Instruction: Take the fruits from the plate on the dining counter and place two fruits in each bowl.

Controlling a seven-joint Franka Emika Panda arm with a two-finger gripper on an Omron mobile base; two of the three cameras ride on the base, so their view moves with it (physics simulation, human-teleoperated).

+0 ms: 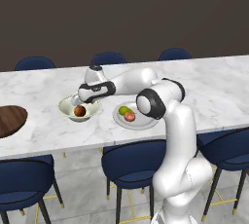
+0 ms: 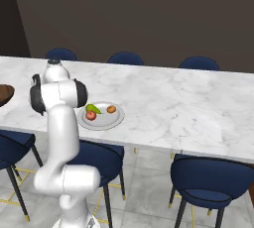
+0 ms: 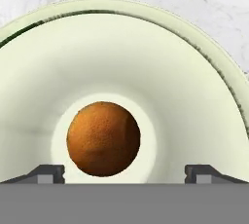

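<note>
One round orange-brown fruit [image 3: 103, 139], pitted skin

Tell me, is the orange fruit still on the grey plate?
No, the orange fruit sits at the bottom of the cream bowl, under the open gripper.

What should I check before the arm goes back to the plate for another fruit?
1. Orange fruit lies at the bottom of the cream bowl: ok.
2. Pincer open, its tips apart on either side of that fruit: ok.
3. Cream bowl holds two fruits: not ok, one so far.
4. Plate has fruit left: ok, three: green, red, small orange.
5. Wooden bowl contents: cannot tell, cut off at the edge.
</note>
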